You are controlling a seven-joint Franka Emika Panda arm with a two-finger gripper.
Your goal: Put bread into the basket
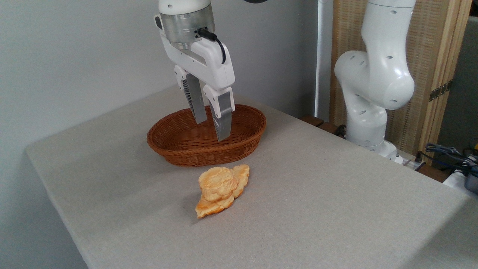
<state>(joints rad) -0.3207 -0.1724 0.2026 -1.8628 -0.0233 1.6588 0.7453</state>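
Note:
The bread (217,184), a small golden-yellow bun with a lumpy ridged top, rests on a longer flat leaf-shaped pastry (214,205) on the table, just in front of the basket. The oval reddish-brown wicker basket (179,149) stands behind it with nothing showing inside. My gripper (212,129) hangs above the basket's middle, fingers pointing down and slightly apart, open with nothing between them. It is well above and behind the bread.
The grey cloth-covered table (317,209) has its left edge near the wall and its front corner out of view past the bottom. The arm's white base (368,123) stands at the back right. Cables and a blue-grey object (459,160) lie at the far right edge.

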